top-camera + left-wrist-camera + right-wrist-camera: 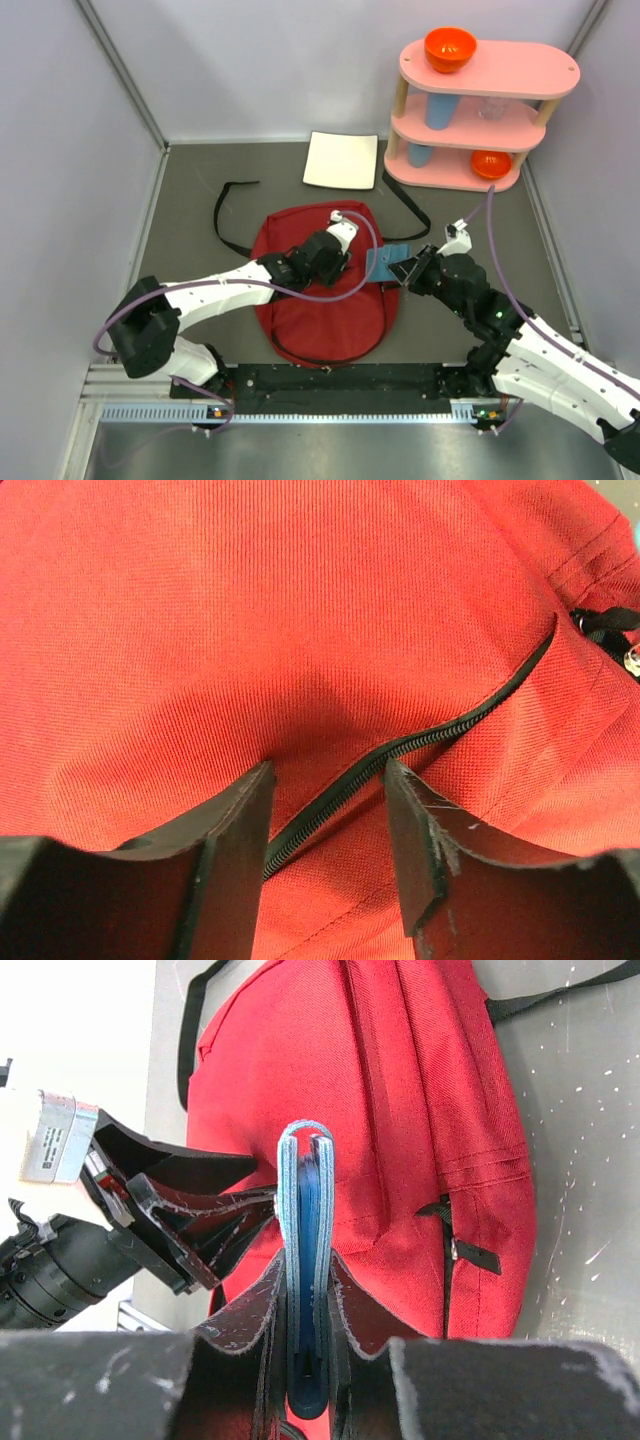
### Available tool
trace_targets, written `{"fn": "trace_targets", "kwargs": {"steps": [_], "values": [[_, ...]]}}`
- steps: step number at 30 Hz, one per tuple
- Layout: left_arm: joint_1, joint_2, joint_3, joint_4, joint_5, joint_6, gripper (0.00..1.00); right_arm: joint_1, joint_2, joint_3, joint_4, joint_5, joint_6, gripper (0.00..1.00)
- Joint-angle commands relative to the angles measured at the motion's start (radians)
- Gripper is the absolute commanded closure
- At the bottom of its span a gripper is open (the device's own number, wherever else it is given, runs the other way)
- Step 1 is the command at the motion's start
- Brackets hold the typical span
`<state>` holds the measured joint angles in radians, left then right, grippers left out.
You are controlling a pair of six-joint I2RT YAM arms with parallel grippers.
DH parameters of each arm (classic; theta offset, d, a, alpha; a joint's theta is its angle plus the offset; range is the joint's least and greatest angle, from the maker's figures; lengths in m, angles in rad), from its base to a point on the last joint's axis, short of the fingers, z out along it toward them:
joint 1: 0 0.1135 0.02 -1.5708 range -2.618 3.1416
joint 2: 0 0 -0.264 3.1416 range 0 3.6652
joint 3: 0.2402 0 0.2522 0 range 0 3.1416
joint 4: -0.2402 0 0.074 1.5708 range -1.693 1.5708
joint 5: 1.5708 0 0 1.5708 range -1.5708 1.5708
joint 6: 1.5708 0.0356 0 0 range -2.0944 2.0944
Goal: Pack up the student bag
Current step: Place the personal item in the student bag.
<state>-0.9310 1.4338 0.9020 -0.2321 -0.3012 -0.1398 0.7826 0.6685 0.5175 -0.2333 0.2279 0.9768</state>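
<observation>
top external view: the student bag (325, 320) lies flat on the grey surface (200, 210), just beyond the arm bases and between the two arms. the left gripper (325, 775) is down at its red fabric, jaws partly apart and holding nothing, straddling a black zipper (420, 742). the right gripper (305, 1260) is clamped on a thin blue pencil pouch at the bag's right edge. farther back are a white notebook and a pink shelf (520, 62) with an orange bowl (450, 48) on top.
</observation>
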Motion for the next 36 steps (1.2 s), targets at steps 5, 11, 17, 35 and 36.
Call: {"fn": "trace_targets", "kwargs": {"steps": [5, 11, 17, 35, 36], "values": [[0.009, 0.034, -0.015, 0.033, -0.067, 0.016, 0.70, -0.003, -0.017, 0.010, 0.008, 0.031, -0.009, 0.87], [0.011, 0.034, -0.011, 0.034, -0.085, 0.016, 0.93, -0.002, -0.014, 0.010, 0.005, 0.031, -0.006, 0.87], [0.012, 0.010, 0.006, 0.033, -0.092, 0.022, 1.00, -0.003, -0.017, 0.012, 0.003, 0.031, -0.009, 0.87], [0.012, -0.182, 0.038, -0.018, -0.047, 0.034, 1.00, -0.003, 0.075, 0.006, 0.204, -0.206, 0.031, 0.91], [0.012, -0.184, 0.040, -0.021, -0.046, 0.032, 1.00, -0.003, 0.089, 0.004, 0.225, -0.223, 0.046, 0.93]]}}
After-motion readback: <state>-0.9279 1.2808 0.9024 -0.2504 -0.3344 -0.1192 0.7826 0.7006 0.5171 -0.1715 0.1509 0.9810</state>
